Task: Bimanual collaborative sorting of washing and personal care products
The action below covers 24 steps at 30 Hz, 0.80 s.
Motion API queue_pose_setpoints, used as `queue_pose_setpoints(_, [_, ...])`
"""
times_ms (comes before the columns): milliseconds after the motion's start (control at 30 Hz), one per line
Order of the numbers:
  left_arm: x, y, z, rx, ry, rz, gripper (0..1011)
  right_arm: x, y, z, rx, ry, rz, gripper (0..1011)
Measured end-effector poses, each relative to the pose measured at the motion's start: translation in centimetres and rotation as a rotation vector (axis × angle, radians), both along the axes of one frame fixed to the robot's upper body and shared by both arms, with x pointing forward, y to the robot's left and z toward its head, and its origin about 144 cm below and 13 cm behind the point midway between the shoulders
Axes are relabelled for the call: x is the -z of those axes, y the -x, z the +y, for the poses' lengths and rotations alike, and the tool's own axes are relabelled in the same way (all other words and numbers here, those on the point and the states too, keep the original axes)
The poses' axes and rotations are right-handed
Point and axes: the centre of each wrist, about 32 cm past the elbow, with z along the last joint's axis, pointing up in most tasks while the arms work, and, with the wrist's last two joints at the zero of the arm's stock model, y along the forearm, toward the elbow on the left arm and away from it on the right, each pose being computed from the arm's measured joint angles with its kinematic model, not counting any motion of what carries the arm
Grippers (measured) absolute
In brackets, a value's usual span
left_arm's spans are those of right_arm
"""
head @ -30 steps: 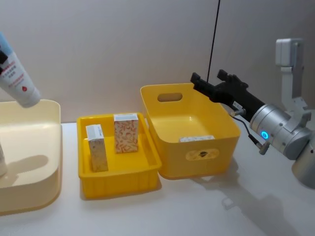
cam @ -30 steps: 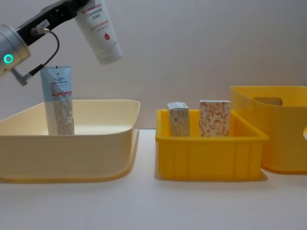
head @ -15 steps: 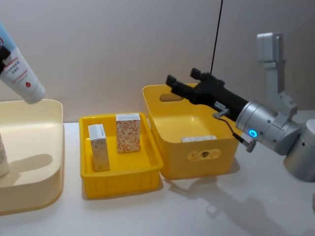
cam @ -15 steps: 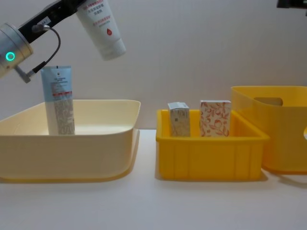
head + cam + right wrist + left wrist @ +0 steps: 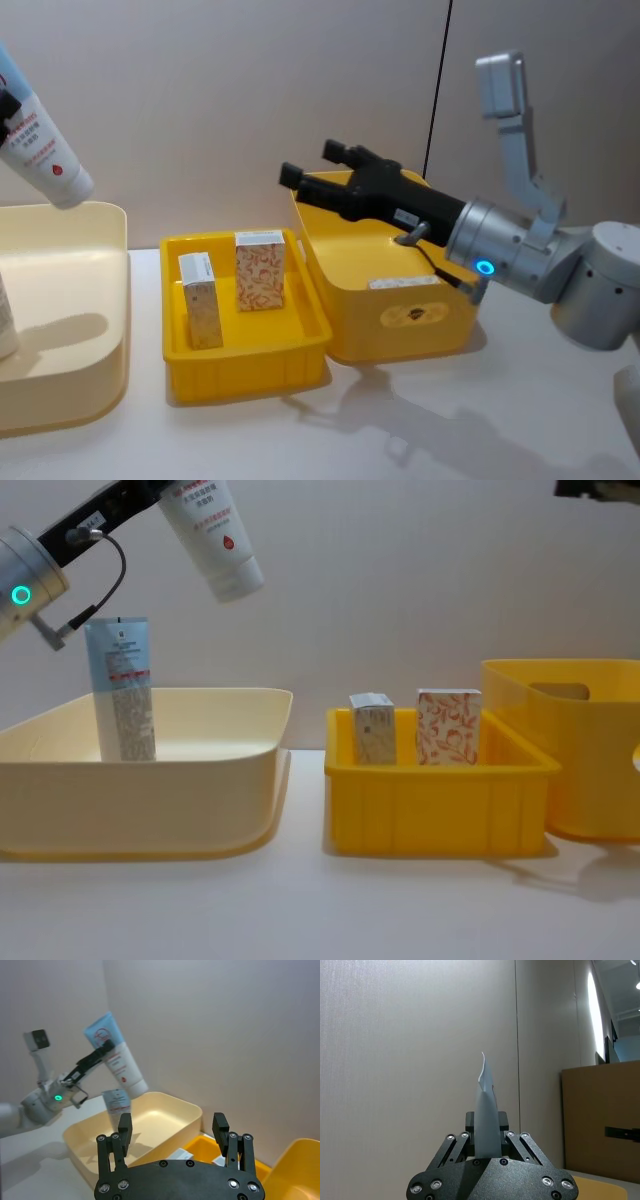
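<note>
My left gripper (image 5: 487, 1127) is shut on a white tube with a red mark (image 5: 212, 540), held tilted high above the cream tub (image 5: 150, 800). The right wrist view shows that tube (image 5: 117, 1062) from afar. A light blue tube (image 5: 122, 690) stands upright in the tub's far left. Two cartons stand in the small yellow crate (image 5: 430, 810): an orange-patterned one (image 5: 258, 270) and a grey-patterned one (image 5: 198, 300). My right gripper (image 5: 312, 165) is open and holds nothing. It hovers above the deep yellow bin's (image 5: 400, 320) left rim, reaching over the crate's back edge.
A flat white item (image 5: 400, 283) lies in the deep yellow bin. From left to right the cream tub, the small crate and the deep bin stand in a row close to the back wall. Bare white table runs along the front.
My right gripper has swung left, from above the deep bin's back right part to above its left rim near the small crate. The left gripper with the white tube has barely moved.
</note>
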Motion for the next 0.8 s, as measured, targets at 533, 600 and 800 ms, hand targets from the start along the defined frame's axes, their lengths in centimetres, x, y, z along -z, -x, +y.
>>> queue_pose_setpoints(533, [-0.1, 0.5, -0.1, 0.000, -0.014, -0.002, 241, -0.7, -0.7, 1.4, -0.137, 0.012, -0.001, 1001])
queue_pose_setpoints(600, [-0.2, 0.7, -0.2, 0.006, -0.019, -0.007, 241, -0.8, -0.8, 1.5, -0.146, 0.013, -0.001, 1001])
queue_pose_setpoints(800, [-0.6, 1.4, -0.8, 0.022, -0.032, -0.011, 241, -0.9, -0.9, 1.7, -0.163, 0.015, -0.001, 1001])
